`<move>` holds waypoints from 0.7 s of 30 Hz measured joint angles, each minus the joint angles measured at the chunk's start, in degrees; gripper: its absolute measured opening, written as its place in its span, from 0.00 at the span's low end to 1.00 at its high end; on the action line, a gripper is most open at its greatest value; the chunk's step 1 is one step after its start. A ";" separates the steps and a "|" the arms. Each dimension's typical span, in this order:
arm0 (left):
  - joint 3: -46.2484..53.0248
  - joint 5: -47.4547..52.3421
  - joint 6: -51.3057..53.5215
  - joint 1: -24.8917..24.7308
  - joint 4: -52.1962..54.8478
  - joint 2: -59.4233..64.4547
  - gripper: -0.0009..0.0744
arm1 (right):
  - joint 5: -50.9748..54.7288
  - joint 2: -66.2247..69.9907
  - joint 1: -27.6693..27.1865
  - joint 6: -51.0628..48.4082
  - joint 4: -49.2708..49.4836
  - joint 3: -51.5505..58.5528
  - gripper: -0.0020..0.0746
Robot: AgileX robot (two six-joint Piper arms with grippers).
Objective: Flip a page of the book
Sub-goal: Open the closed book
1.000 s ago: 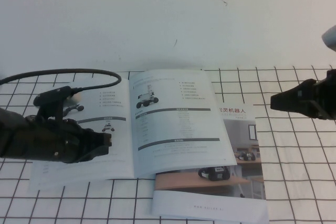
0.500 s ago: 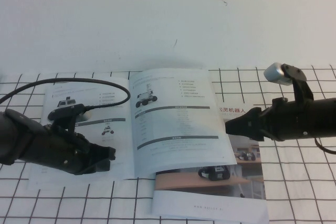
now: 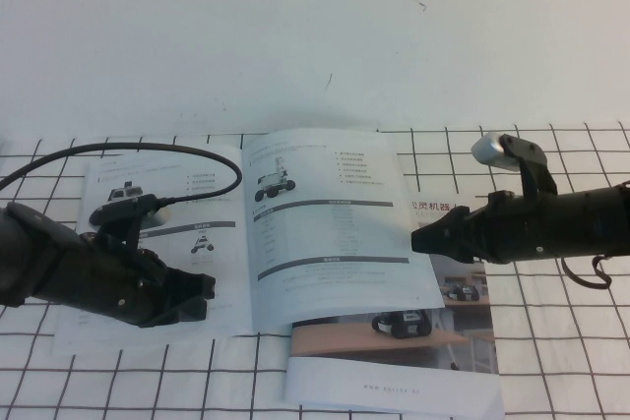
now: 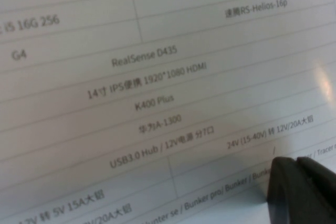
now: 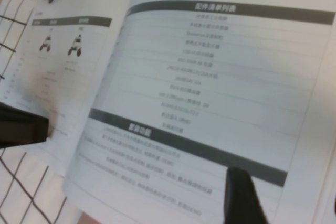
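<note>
The right gripper (image 3: 421, 239) has come in from the table's right edge over the last second and now hangs just beside the outer edge of the page (image 3: 335, 213), its tip pointing left at that edge, about level with the lower grey bar; its fingers are spread a little over half open, with nothing between them. In the right wrist view one dark fingertip (image 5: 242, 195) hovers over the lower part of the page, near the second bar, and I cannot tell whether it touches the paper yet. The page is the right-hand leaf of the open book (image 3: 246, 233), its far edge bowed up slightly off the second booklet (image 3: 404, 341) lying under it with a room photo on its cover. The left gripper (image 3: 202, 290) has come straight down and now rests low on the left-hand leaf, close to its lower edge; the left wrist view shows only print very near and a dark fingertip (image 4: 302, 190), but its fingers are pressed together. It seems to be pinning the book flat. The change means the approach is nearly over and the turn itself has not begun: the next step is probably to catch the raised edge and sweep it left, and the glossy leaf may slip or drag the lower booklet along.
</note>
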 joint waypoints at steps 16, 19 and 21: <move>0.00 0.00 0.09 0.00 0.12 0.00 0.01 | 0.35 5.18 1.60 -2.42 1.36 -2.63 0.51; 0.00 0.00 0.09 0.00 0.12 0.00 0.01 | 0.20 6.05 2.29 -2.53 1.61 -2.77 0.51; 0.00 0.00 0.09 0.00 0.12 0.00 0.01 | 0.07 6.29 2.55 -2.53 2.23 -2.90 0.51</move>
